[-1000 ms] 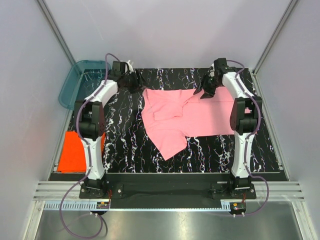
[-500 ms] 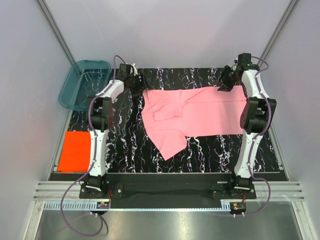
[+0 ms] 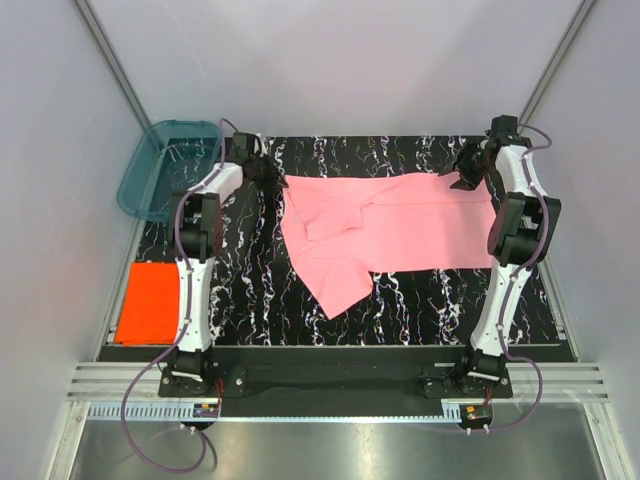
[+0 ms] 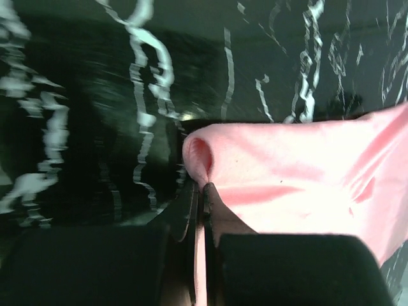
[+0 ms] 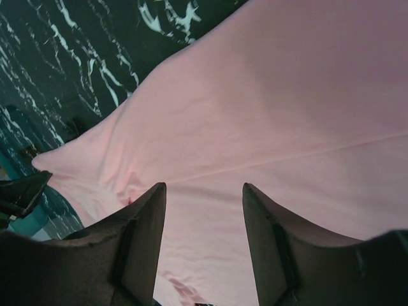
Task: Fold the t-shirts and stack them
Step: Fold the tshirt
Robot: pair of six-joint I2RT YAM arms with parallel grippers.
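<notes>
Outside teal tub (image 3: 140,190), pink t-shirt (image 3: 400,225) and orange t-shirt (image 3: 150,302)

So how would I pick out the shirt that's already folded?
Find the black marbled table, then look at its left edge, beside the left arm and nearer the viewer than the teal plastic tub. The folded orange-red t-shirt lies there as a flat rectangle. Unlike the pink t-shirt spread across the middle, it is bright and compact.
</notes>
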